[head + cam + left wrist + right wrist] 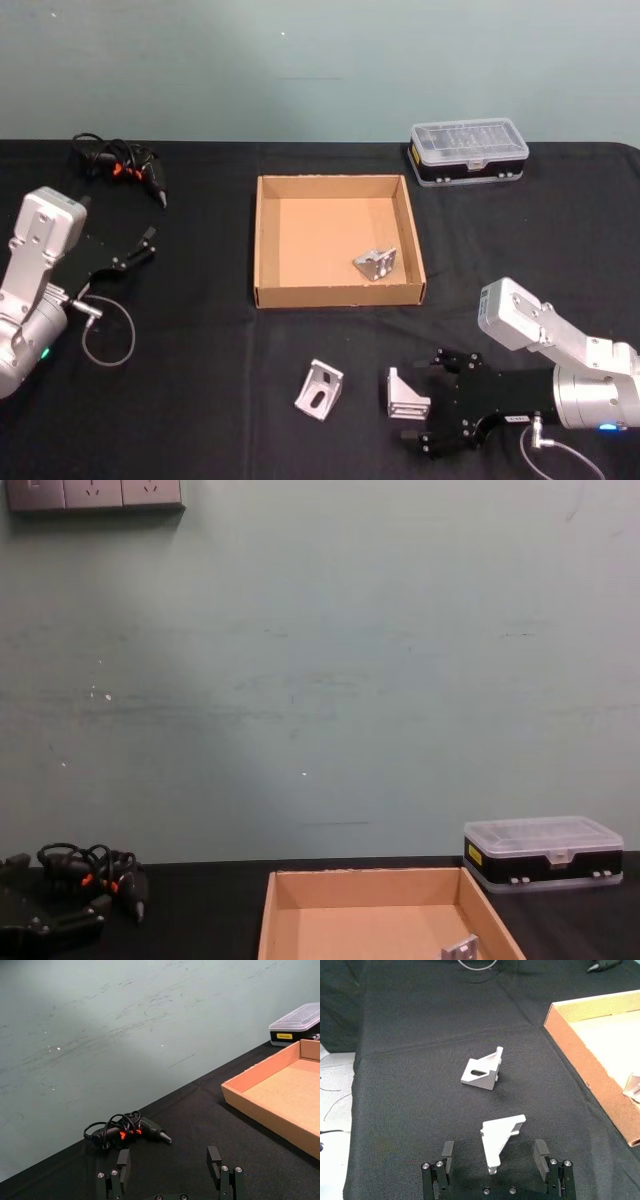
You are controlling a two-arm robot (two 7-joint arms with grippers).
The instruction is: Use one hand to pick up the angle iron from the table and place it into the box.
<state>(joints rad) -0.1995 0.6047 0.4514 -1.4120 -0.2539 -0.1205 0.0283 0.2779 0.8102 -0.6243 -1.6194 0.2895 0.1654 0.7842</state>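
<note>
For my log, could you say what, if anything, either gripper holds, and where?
Nothing: right gripper open astride an angle iron on the table; left gripper open, idle.

I've got 1 small black case with a clear lid sitting far back on the right, lid down, a yellow label on its end. Over at the far left lies 1 black corded tool, cable bunched on top of it, orange marks showing, tip pointing back toward me. Behind both stands a pale green wall, lightly scuffed, with a row of sockets up at its top left.
</note>
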